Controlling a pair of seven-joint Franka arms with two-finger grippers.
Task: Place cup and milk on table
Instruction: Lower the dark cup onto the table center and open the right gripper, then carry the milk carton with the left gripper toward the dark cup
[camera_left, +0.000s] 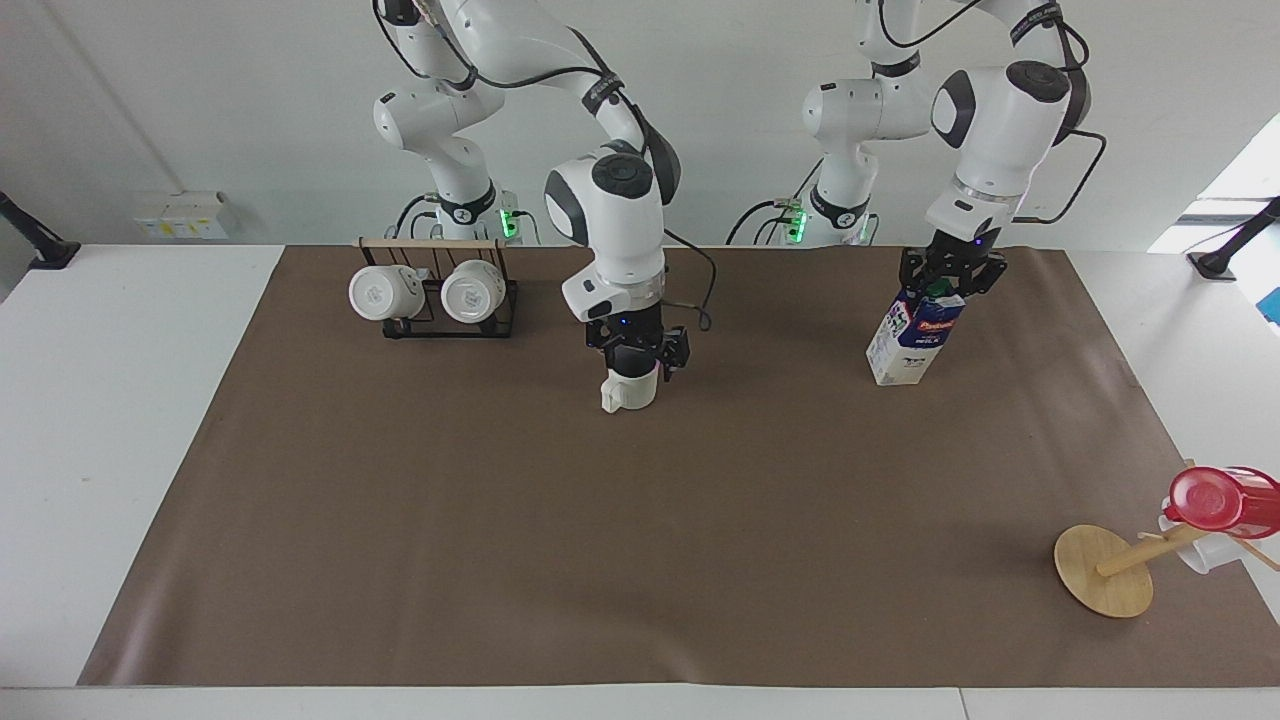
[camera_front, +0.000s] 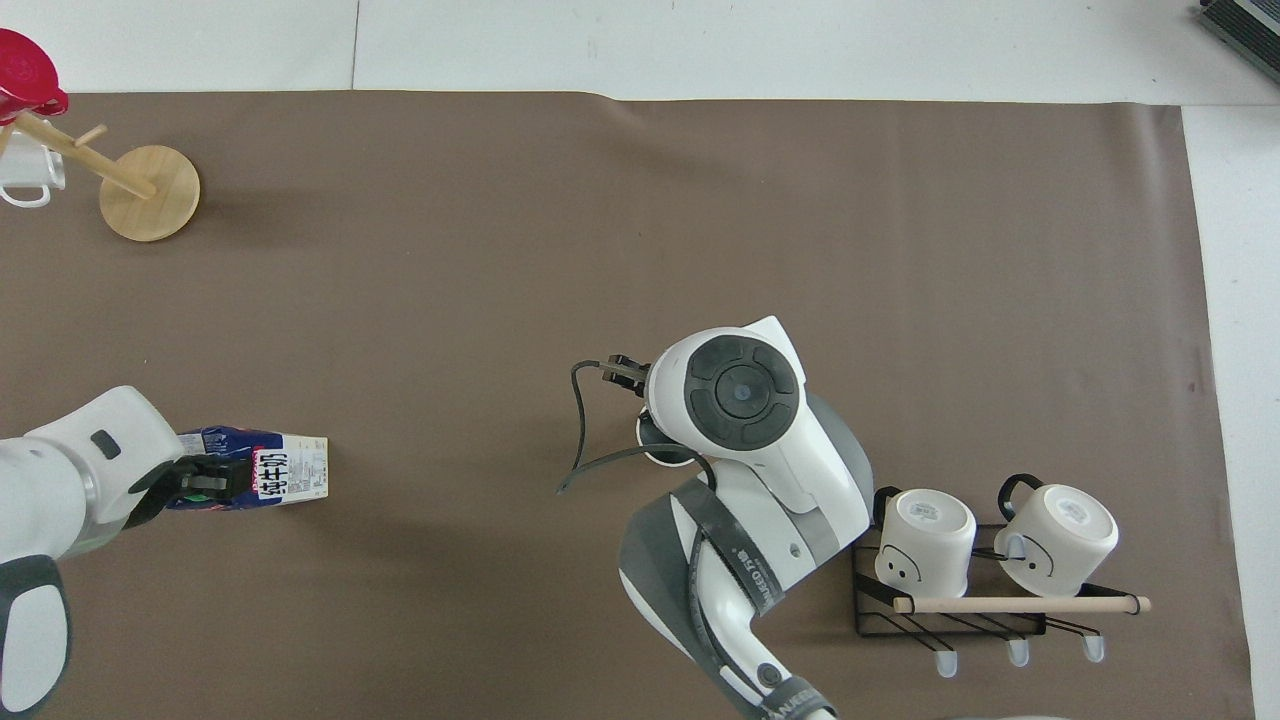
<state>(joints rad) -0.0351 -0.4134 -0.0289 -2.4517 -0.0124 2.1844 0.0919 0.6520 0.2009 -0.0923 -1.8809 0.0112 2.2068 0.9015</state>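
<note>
Near the middle of the brown paper-like mat (camera_left: 500, 520) that covers most of the white tabletop (camera_left: 120, 450), the cream-white ceramic mug (camera_left: 630, 390) stands upright with its handle showing. The right gripper (camera_left: 637, 358) hangs just over its rim. I cannot tell whether those jaws are apart or pinching the rim.

Taking twelve o'clock as straight out from the robots, the tall white and dark-blue milk carton (camera_left: 912, 345) sits at about nine o'clock from the mug, toward the left arm's end. Its base appears to be on the mat. The left gripper (camera_left: 945, 285) is down at the carton's top by the green cap, and I cannot tell whether its jaws are clamped.

I judge the mug has been set down and let go while the carton is still in hand. Next I want the right gripper lifted straight up clear of the rim. I also want a firm hold on the carton confirmed before it travels.
</note>
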